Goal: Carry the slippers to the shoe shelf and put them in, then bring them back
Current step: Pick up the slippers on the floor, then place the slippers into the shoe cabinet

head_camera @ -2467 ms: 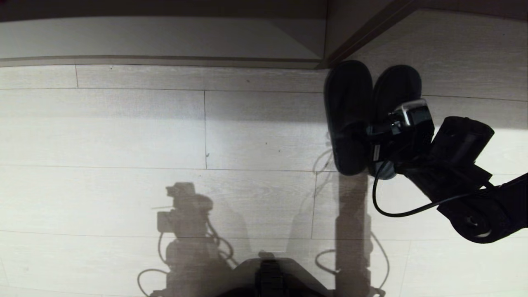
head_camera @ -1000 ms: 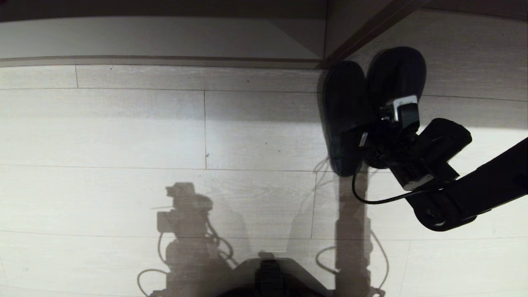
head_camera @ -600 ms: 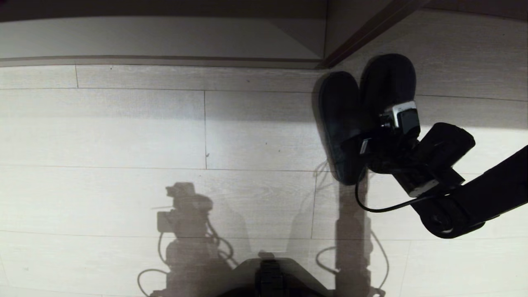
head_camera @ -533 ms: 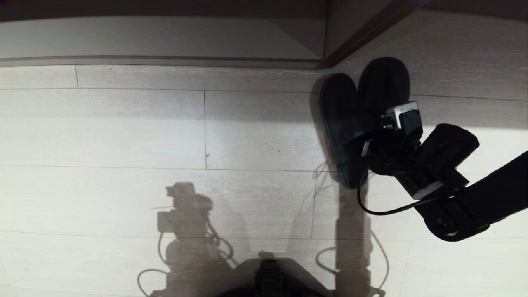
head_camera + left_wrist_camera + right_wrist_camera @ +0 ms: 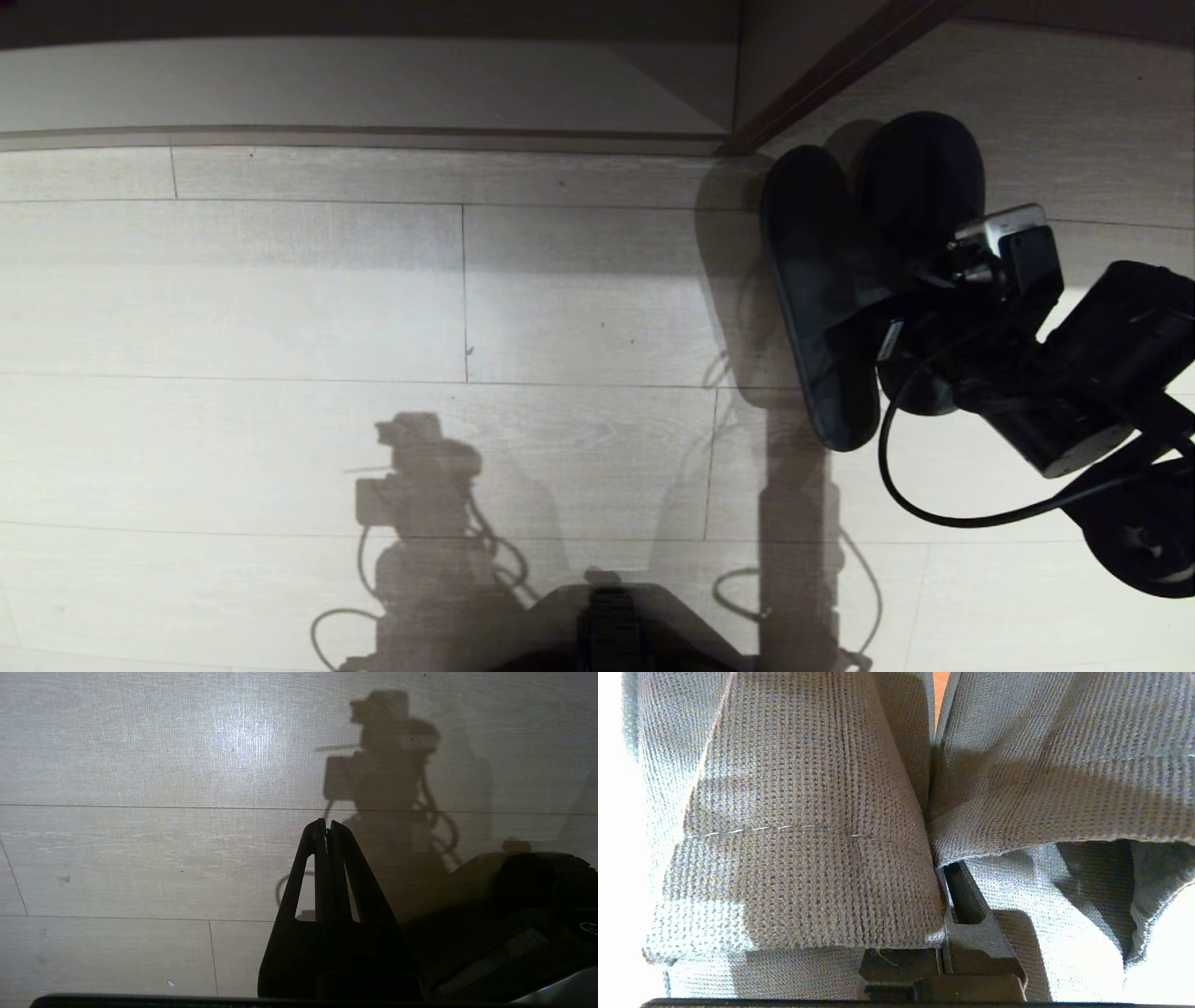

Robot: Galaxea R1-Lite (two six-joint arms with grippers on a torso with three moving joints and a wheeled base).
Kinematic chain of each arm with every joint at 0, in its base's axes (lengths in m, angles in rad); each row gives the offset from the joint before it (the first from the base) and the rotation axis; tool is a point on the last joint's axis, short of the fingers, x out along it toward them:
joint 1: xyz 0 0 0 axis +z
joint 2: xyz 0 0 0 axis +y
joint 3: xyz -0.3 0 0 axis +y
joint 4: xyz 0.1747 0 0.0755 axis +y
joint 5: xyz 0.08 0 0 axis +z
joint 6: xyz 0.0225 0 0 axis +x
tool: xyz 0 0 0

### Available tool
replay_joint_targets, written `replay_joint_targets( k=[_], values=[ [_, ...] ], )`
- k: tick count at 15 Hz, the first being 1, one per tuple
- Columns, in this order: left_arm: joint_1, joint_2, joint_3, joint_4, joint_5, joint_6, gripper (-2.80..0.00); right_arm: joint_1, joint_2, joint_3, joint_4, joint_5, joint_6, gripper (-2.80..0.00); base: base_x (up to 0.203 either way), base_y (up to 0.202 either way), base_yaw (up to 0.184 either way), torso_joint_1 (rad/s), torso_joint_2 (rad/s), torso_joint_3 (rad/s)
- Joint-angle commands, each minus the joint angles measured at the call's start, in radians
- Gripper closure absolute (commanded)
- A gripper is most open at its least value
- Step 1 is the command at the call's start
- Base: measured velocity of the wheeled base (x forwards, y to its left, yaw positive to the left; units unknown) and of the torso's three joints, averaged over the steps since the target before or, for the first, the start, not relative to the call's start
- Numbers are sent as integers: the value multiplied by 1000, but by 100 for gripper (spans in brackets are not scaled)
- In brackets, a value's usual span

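While clamped, right hand (image 5: 901, 313) (fingers pinched) between slippers (image 5: 822, 280)

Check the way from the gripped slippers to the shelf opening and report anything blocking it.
Nothing visible lies on the pale floor between them. The right tool is shut on the dark charcoal-grey soft slippers, whose toes point near the brown upright edge of the taupe wood-grain shelf unit; the pale bottom board shows bare.

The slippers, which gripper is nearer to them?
Right. The right gripper is shut on the slippers; the left gripper hangs shut over bare floor, well away.
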Motion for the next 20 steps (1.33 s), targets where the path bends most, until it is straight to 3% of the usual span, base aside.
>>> replay_joint_targets(
  k=[1,13,20],
  values=[
    [0,0,8,0,0,0,0,3,-148,29,55,0,-1,0,0,0,0,0,0,0],
    [0,0,8,0,-1,6,0,7,-707,36,648,-4,25,0,0,0,0,0,0,0],
    [0,0,8,0,-2,7,0,-100,-872,91,707,2,25,0,0,0,0,0,0,0]
  ],
)
